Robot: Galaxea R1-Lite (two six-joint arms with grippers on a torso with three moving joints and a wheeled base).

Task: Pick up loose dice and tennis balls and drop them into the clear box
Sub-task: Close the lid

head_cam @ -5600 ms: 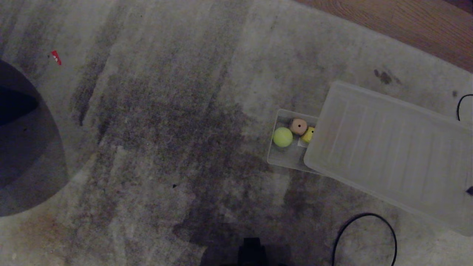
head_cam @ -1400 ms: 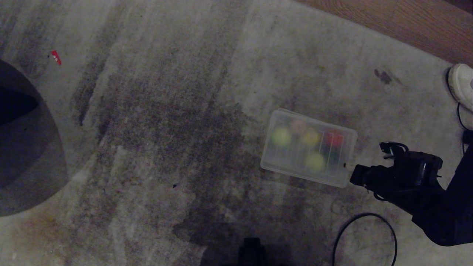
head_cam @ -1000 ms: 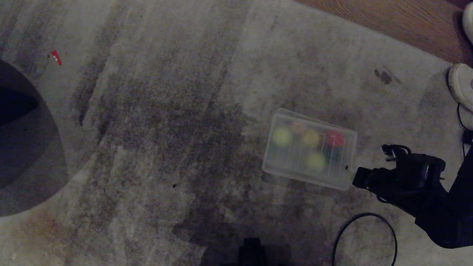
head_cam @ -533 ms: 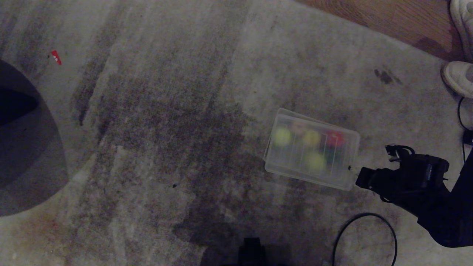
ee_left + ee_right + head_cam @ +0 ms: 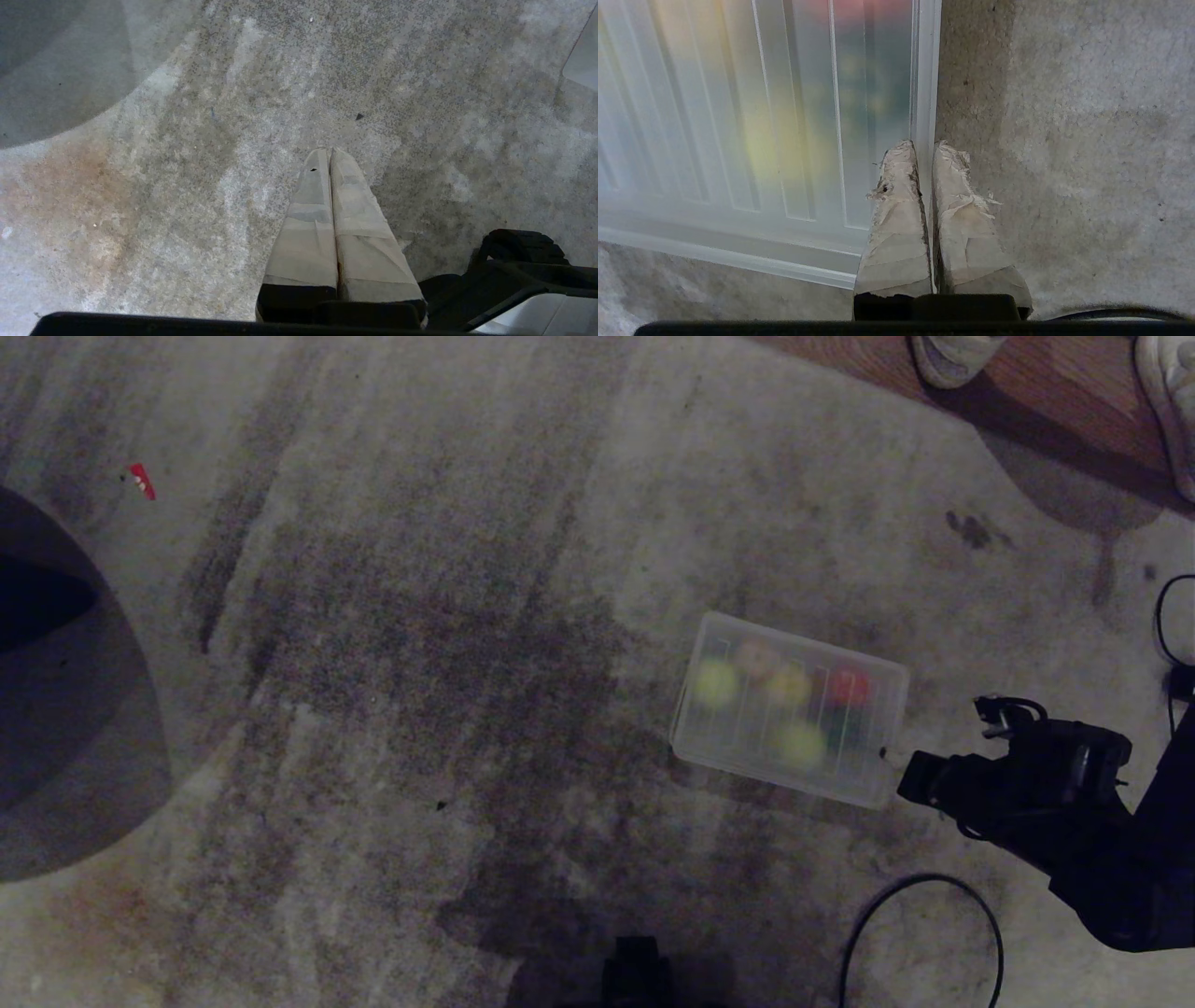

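The clear box [image 5: 684, 747] sits on the carpet right of centre with a flat ribbed lid [image 5: 747, 733] lying over it. Blurred through the lid I see two tennis balls [image 5: 716, 683] [image 5: 800, 744], a beige die [image 5: 756, 658] and a yellow die [image 5: 789, 686], all inside the box. My right gripper [image 5: 887, 761] is at the box's right near corner. In the right wrist view it [image 5: 926, 147] is shut on the lid's rim [image 5: 924, 93]. My left gripper [image 5: 330, 151] is shut and holds nothing, over bare carpet.
A red object [image 5: 848, 686] also lies in the box. A black cable loop [image 5: 920, 933] lies near the front right. A person's shoes [image 5: 952, 350] [image 5: 1167, 401] stand on the wooden floor [image 5: 1055, 401] at the back right. A dark rounded shape [image 5: 56, 709] fills the left edge.
The lid, earlier up over the box's right part, now lies across the whole box, with my right gripper at its corner. The person's shoes have moved back onto the wooden floor.
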